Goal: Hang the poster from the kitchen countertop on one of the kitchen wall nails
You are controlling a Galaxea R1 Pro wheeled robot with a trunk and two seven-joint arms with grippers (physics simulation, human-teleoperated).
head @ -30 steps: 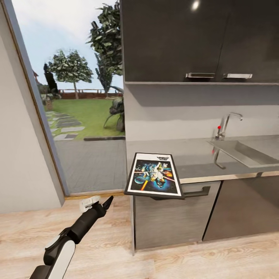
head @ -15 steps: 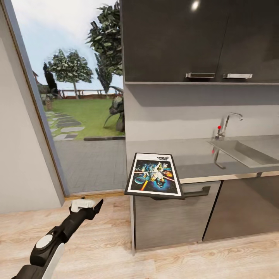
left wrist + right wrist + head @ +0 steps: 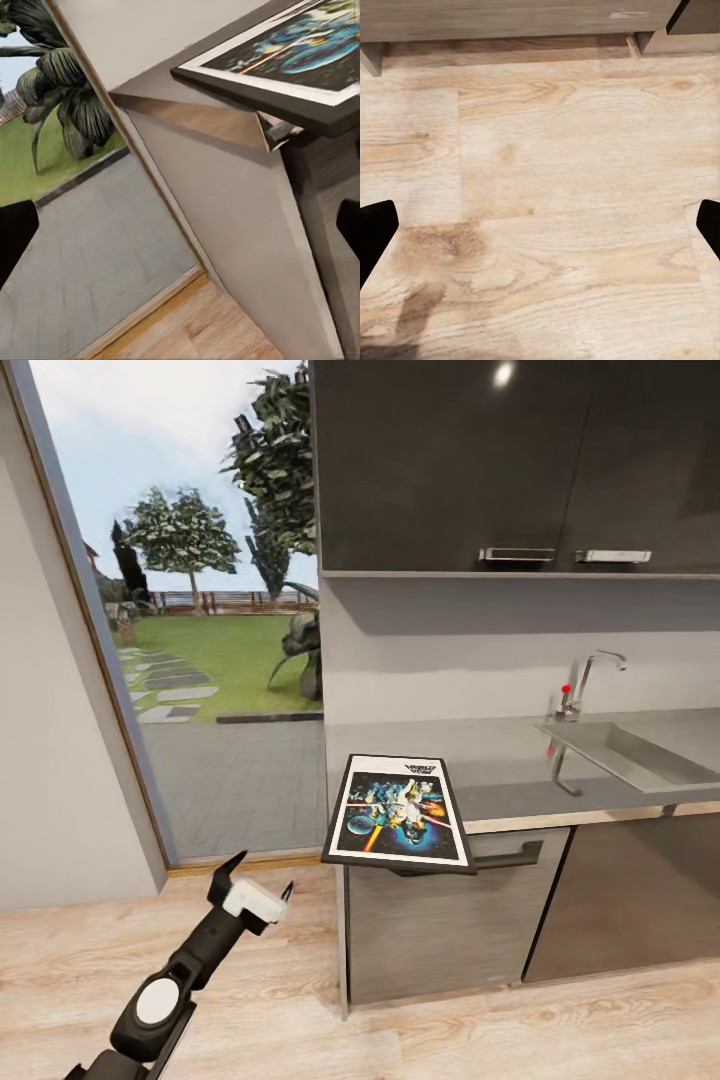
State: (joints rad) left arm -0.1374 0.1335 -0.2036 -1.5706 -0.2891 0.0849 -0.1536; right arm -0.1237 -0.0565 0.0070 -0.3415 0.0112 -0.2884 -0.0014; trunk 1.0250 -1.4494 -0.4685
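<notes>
A: What is nearest to the robot?

B: In the head view the left arm comes up from about 7 o'clock. Its left gripper [image 3: 260, 880] hangs above the wooden floor [image 3: 280, 1010], with the two dark fingers spread wide and nothing between them. In the left wrist view the fingertips [image 3: 15, 236] sit far apart at both sides of the picture.

A: And the right gripper?

B: The right gripper [image 3: 540, 236] looks down at the pale floor planks. Its jaws are also wide apart and hold nothing.

A: Where is the poster?

B: The poster [image 3: 400, 812] lies flat on the end corner of the kitchen countertop [image 3: 510, 765], a little below the centre of the head view, at about 2 o'clock from the left gripper and clearly apart from it. Its near edge goes out over the front edge of the worktop, above a dark cabinet handle [image 3: 505, 857]. The left wrist view sees the poster's frame from above at a shallow angle.

A: What is further back?

B: At 3 o'clock there is the sink [image 3: 640, 750] with the chrome tap [image 3: 585, 680]. Above are the dark wall cabinets [image 3: 500, 460]. At 10 o'clock a large glass opening shows the garden [image 3: 215, 650] with trees.
</notes>
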